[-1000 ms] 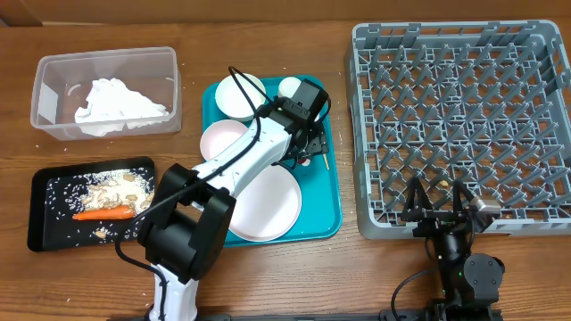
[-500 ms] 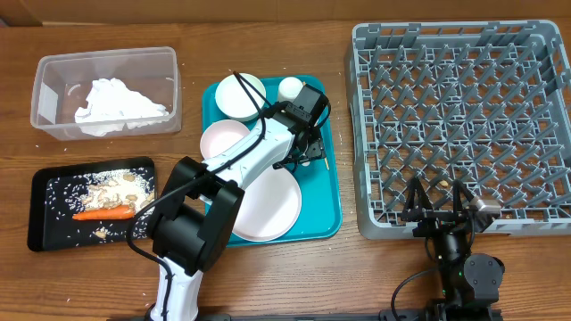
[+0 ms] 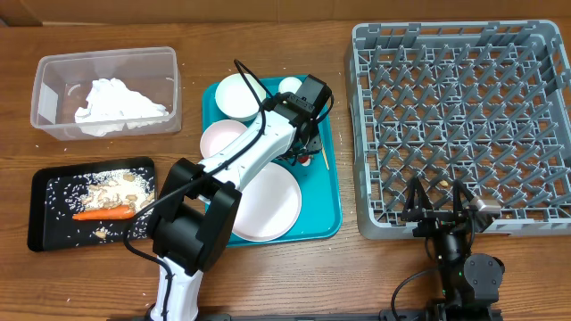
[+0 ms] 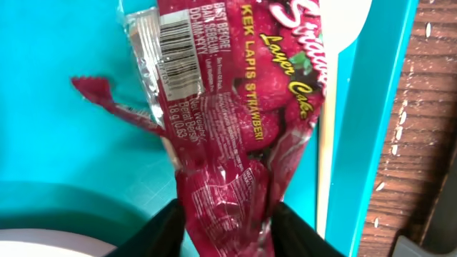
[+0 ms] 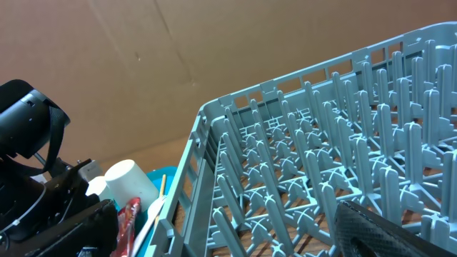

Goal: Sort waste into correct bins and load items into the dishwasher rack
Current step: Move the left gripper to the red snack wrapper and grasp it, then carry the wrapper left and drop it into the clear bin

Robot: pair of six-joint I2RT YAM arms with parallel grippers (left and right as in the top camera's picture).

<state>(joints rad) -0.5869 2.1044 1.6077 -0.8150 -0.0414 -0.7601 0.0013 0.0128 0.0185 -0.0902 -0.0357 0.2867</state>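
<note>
Left gripper (image 4: 227, 218) now pinching wrapper (image 4: 235, 107), wooden table (image 3: 89, 276)

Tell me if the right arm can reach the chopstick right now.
Probably not cleanly: the chopstick lies beside the red wrapper in the left gripper, and the rack corner stands between it and the right gripper.

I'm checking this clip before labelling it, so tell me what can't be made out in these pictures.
Wrapper: overhead, the left gripper hides nearly all of it.
White utensil: left wrist view, cut by the top edge and covered by the wrapper; fork or spoon unclear.
Right gripper: right wrist view shows one dark finger, cut by the bottom edge.
Pale scraps on the black tray: overhead, too small to identify.
</note>
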